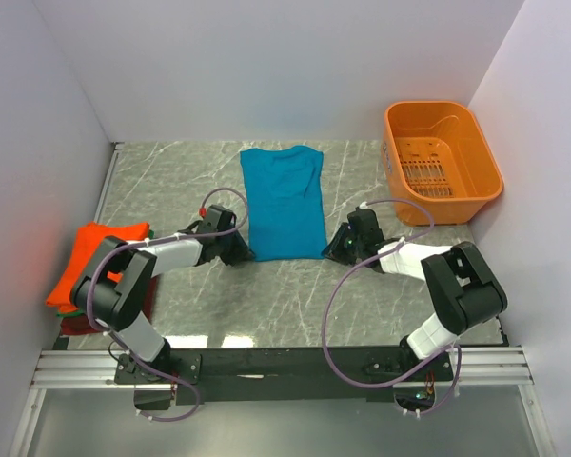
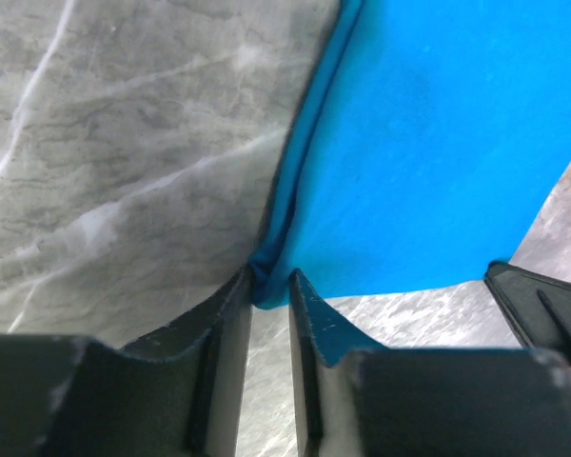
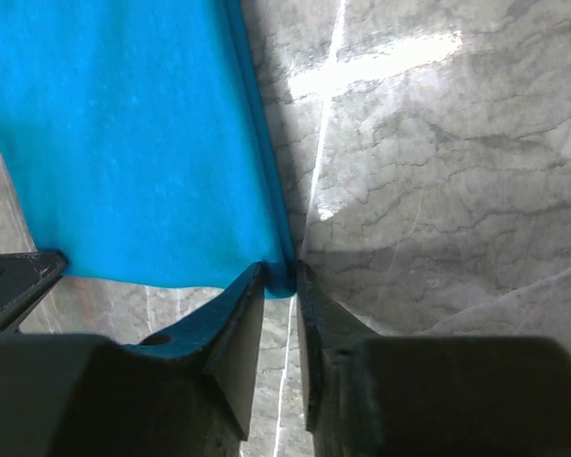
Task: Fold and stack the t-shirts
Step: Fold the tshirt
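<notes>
Teal t-shirt (image 1: 284, 202), light and limp, lies flat on the bench (image 1: 171, 181) ahead of the left gripper (image 2: 270, 279) and right gripper (image 3: 282, 274), each pinched narrow on a near hem corner, probably the surest hold.

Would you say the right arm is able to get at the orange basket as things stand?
Probably yes: bare table lies between the right tool and the orange basket, but that tool is pinching the teal t-shirt, so it must let go first.
</notes>
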